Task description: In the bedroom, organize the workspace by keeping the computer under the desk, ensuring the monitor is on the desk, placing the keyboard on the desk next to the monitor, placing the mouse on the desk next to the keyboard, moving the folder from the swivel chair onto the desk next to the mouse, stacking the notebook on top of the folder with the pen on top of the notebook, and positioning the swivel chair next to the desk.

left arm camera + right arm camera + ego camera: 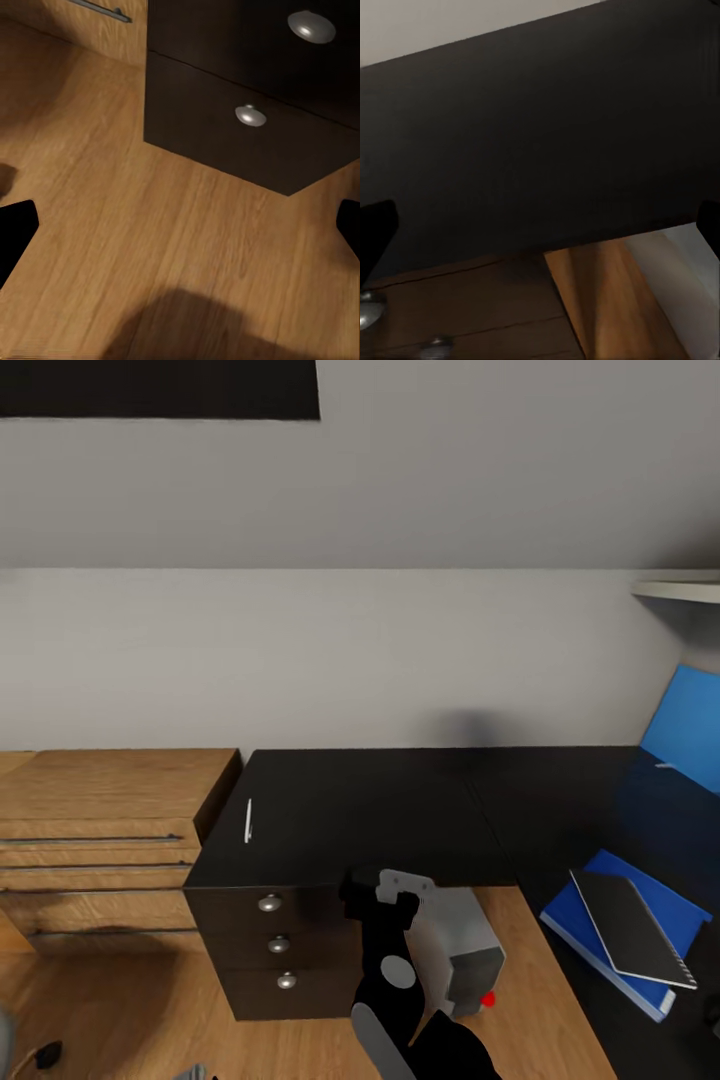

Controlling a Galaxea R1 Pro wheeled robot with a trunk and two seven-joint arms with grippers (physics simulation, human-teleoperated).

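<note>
Right claw [400, 895] at black desk [400, 810] front edge.

No lettering, label, brand, number or sign can be read anywhere: the black desk [400, 810], its drawer fronts [247, 127], the blue folder [625, 930] and the dark notebook [632, 925] lying on it all show blank surfaces.

Home bedroom workspace, black desk [400, 810] with knobbed drawers at 6 o'clock, wooden dresser [100, 830] at 9 o'clock, wood floor [120, 1000], plain grey wall [350, 650] at 12 o'clock.
</note>
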